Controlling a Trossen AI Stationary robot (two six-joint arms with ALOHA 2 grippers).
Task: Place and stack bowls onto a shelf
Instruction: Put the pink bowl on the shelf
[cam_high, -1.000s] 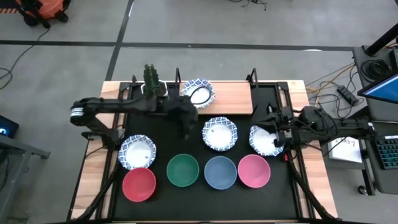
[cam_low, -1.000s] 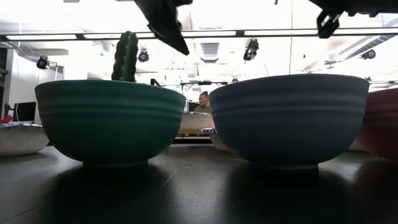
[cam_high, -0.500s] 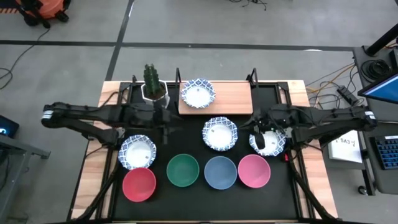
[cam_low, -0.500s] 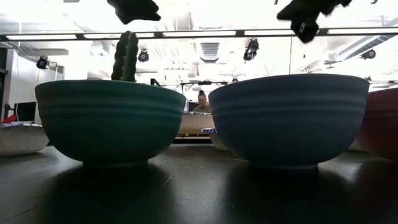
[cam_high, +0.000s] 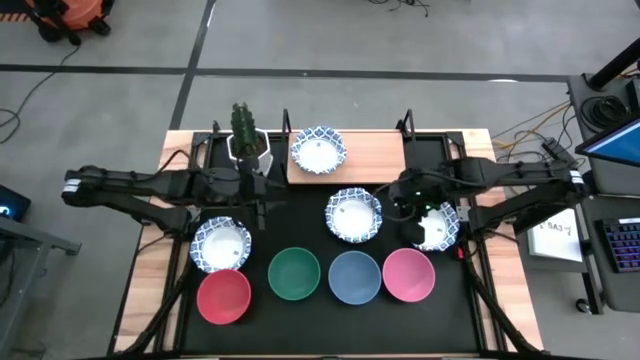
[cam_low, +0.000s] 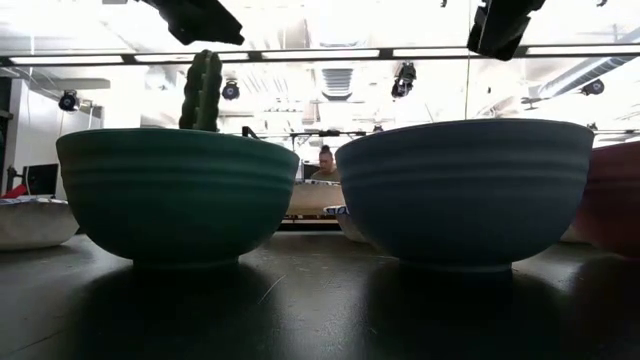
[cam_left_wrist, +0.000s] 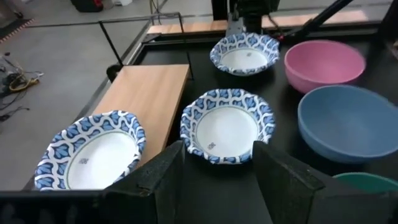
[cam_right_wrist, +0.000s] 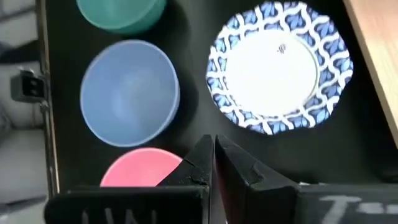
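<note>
One white bowl with a scalloped blue-patterned rim sits on the left end of the flat light-brown wooden shelf, while the other three patterned ones and the smooth, ribbed red, green, blue and pink bowls wait on the black mat. The left gripper hangs wide open and empty above the mat, facing the middle patterned bowl. The right gripper is pinched shut on nothing just beside that bowl — both arms are over the mat, so they could knock together, I'd guess, or a thin glossy rim could slip.
</note>
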